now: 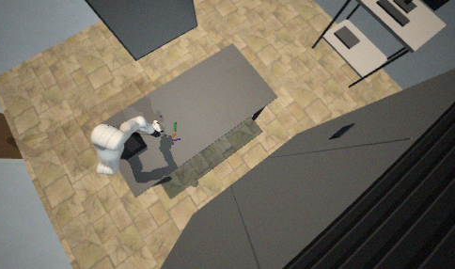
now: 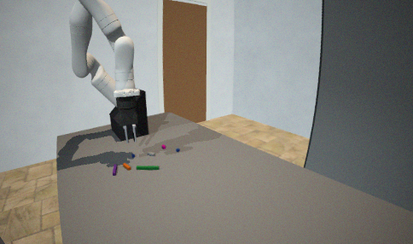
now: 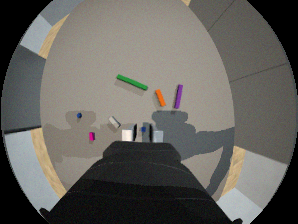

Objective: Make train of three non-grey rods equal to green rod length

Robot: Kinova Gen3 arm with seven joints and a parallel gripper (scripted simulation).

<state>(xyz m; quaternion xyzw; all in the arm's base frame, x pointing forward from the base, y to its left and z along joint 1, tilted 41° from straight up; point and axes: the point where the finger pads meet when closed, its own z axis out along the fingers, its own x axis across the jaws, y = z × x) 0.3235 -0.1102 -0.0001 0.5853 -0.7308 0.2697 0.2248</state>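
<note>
My gripper (image 2: 131,141) (image 3: 143,130) is open, its fingers partly apart, and hangs above the table. A blue rod (image 2: 133,156) (image 3: 143,129) lies on the table below and shows between the fingers in the wrist view. The green rod (image 1: 175,126) (image 2: 148,168) (image 3: 132,82) lies farther out. An orange rod (image 1: 174,135) (image 2: 126,166) (image 3: 160,98) and a purple rod (image 1: 177,139) (image 2: 114,170) (image 3: 178,97) lie beside it, apart and at different angles. A magenta rod (image 2: 164,147) (image 3: 92,136) and a second blue rod (image 2: 177,150) (image 3: 79,115) lie apart at the wrist view's left.
A grey rod (image 2: 151,153) (image 3: 114,122) lies on the table (image 1: 224,85) (image 2: 246,200) between the magenta rod and the blue rod below the gripper. The arm's black base block (image 2: 142,113) stands at the table's far end. The arm's shadow falls across part of the table.
</note>
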